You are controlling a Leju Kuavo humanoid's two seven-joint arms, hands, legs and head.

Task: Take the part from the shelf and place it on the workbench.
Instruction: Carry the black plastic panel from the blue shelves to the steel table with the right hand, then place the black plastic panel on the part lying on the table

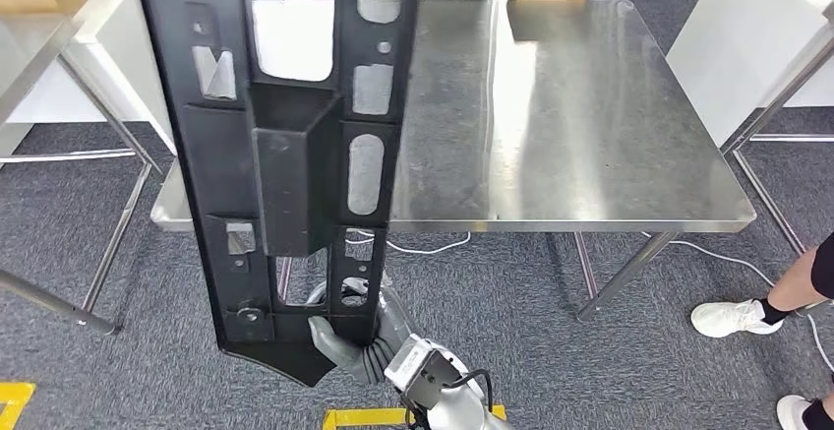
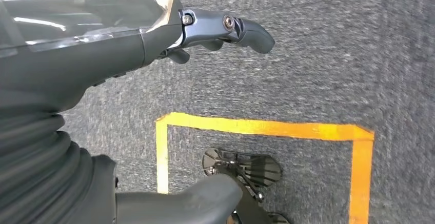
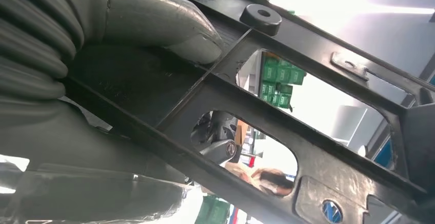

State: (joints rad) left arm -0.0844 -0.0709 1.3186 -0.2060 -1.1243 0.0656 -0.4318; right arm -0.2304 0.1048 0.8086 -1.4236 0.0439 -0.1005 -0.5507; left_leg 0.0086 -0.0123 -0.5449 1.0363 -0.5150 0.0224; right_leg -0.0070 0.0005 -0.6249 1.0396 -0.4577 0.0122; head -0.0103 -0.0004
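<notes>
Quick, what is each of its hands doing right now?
Right hand: holding the long black part by its lower end.
Left hand: holding nothing, fingers stretched out above the carpet.

The part stands upright at ten o'clock, before the workbench. The right hand grips its lower end at six o'clock.

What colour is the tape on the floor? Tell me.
Yellow-orange floor tape, clearest in the left wrist view.

right hand grips black part upright | workbench behind
</notes>
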